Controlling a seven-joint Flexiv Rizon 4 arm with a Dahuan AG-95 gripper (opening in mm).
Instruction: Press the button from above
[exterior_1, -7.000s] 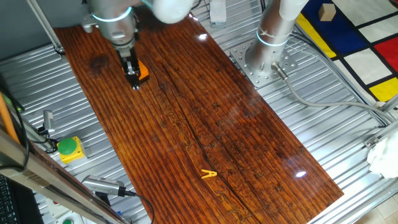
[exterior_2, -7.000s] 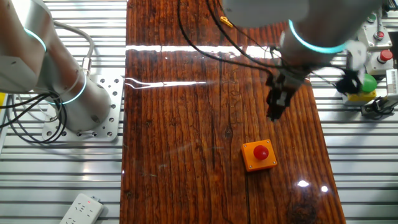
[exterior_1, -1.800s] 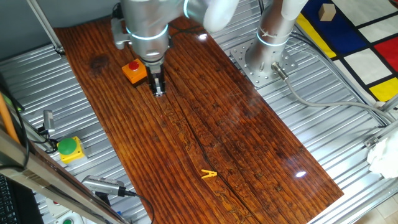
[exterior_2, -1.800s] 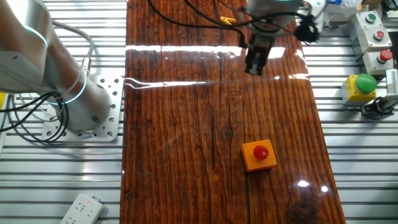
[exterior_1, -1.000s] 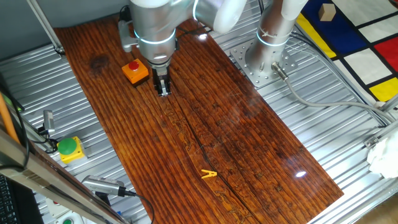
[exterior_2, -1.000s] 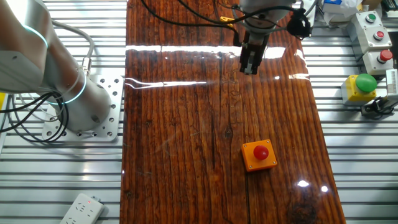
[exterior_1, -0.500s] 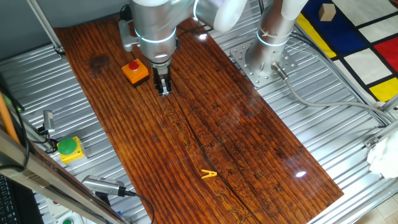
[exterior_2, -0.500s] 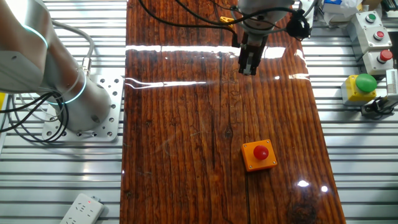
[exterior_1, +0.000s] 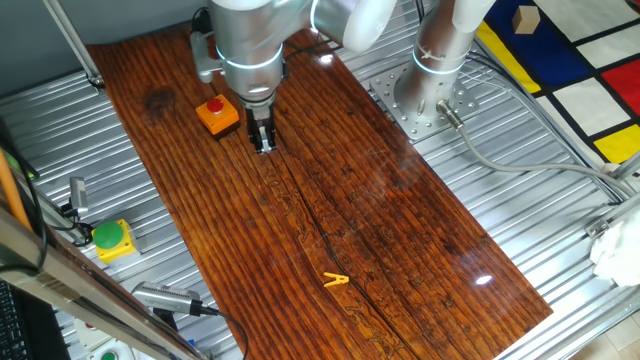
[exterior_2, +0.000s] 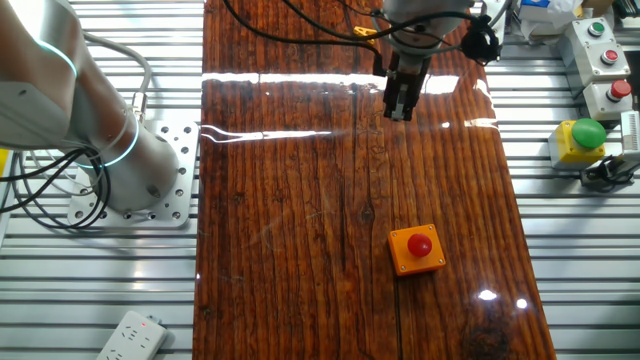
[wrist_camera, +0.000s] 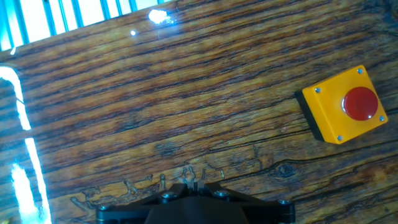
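One fixed view
- Button: the small round red button on a square orange box (exterior_1: 216, 111) sits on the dark striped wooden table top (exterior_1: 380, 230), near its far end.
- Gripper: the black two-finger gripper (exterior_1: 262, 142) points down at the wood, just beside the button box, not over it.
- Fingers: shut together, with no gap to be seen.
- Other things: a round green button on a yellow box (exterior_1: 109, 238) sits off the wood, well apart from the red button. A small yellow clip (exterior_1: 336, 281) lies on the wood, far from the red button.

The other fixed view
- Button: the red button (exterior_2: 418, 247) is well apart from the gripper (exterior_2: 400, 109).
- Fingers: held together as far as can be seen, holding nothing.
- Other things: the green button (exterior_2: 580, 139) is off to the side.

Hand view
- Button: the red button (wrist_camera: 354, 103) is at the far right, on bare wood (wrist_camera: 155, 99).
- Fingers: the tips meet at the bottom edge (wrist_camera: 194, 185), shut with nothing between them.
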